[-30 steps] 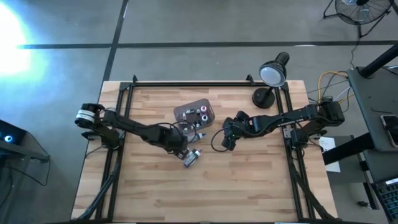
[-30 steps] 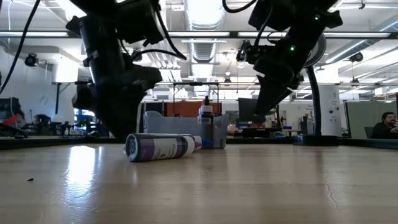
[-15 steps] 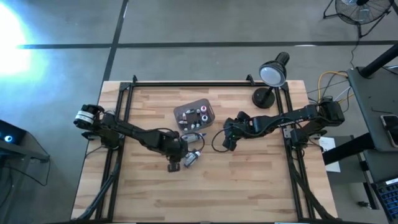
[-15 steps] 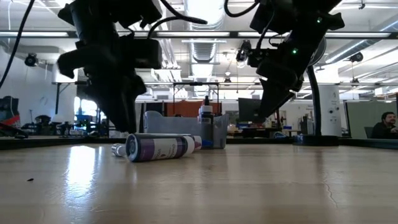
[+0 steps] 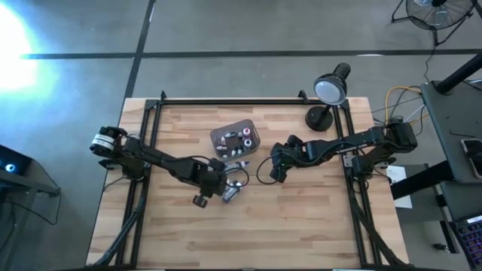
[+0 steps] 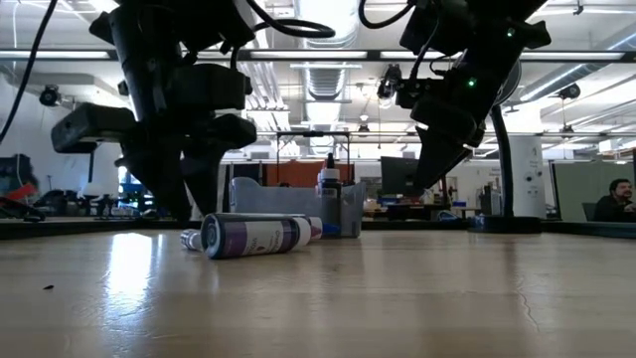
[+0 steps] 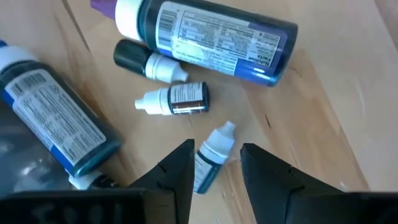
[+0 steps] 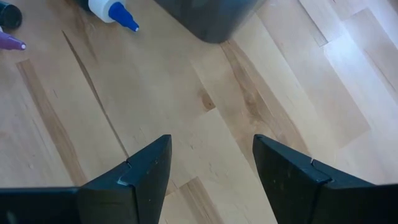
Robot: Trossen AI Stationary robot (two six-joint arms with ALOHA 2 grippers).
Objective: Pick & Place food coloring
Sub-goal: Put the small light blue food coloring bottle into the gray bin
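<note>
A pale wood-plank tabletop (image 5: pixel 301 218), edged by a black metal frame (image 5: pixel 226 102), stands on a grey concrete floor (image 5: pixel 226 30) crossed by dark seam lines, with a bright glare at the upper left. A black desk lamp (image 5: pixel 330 90) sits at the tabletop's far right corner, and a floor fan (image 5: pixel 433 11) shows at the top right. At table height, an open industrial hall stretches behind, with exposed ceiling ducts (image 6: pixel 328 75), strip lights (image 6: pixel 323 20) and workstations. A seated person (image 6: pixel 621 202) is visible at the far right.
</note>
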